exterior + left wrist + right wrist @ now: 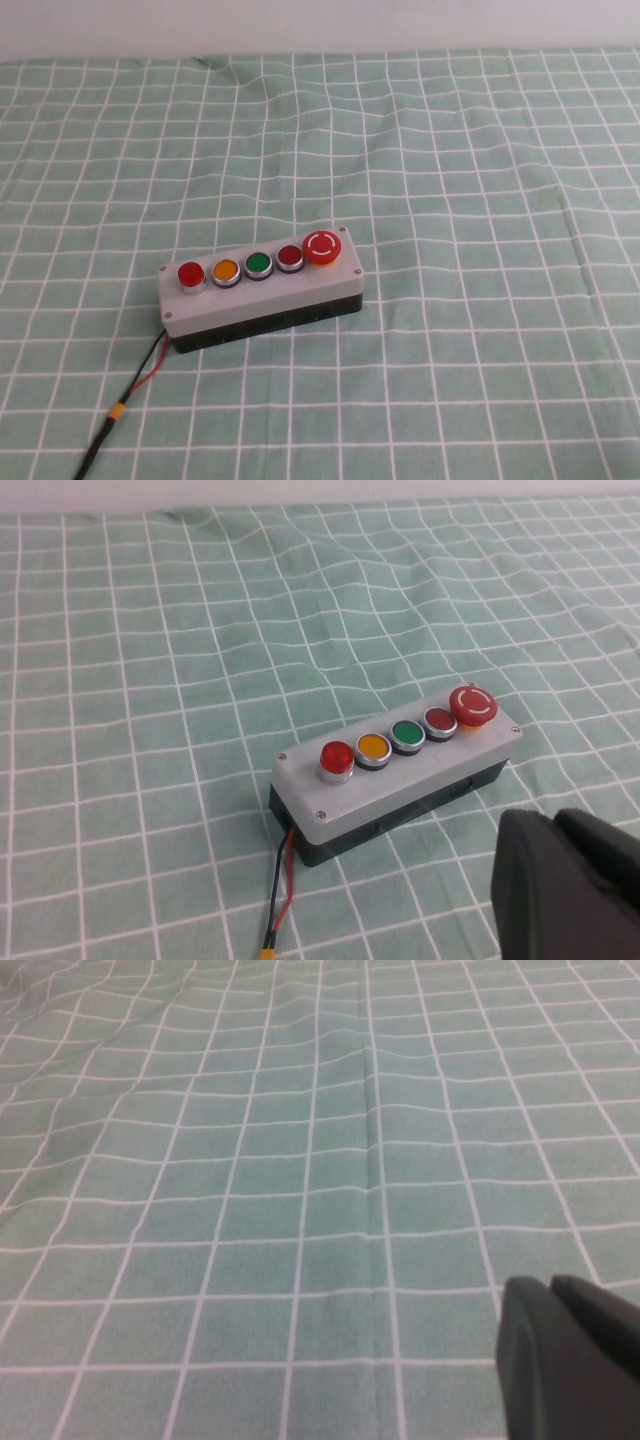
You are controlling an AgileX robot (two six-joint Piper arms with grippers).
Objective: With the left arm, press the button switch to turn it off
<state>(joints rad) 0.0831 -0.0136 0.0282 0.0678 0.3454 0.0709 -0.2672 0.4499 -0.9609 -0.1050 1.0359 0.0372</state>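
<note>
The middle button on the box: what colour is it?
Green, with a silver ring; clearest in the left wrist view.

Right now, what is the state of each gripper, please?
Left gripper: near the button box, touching nothing; shut.
Right gripper: over bare cloth; shut.

No readable text appeared anywhere; only white curved arrows marked the large red mushroom button (324,248).
</note>
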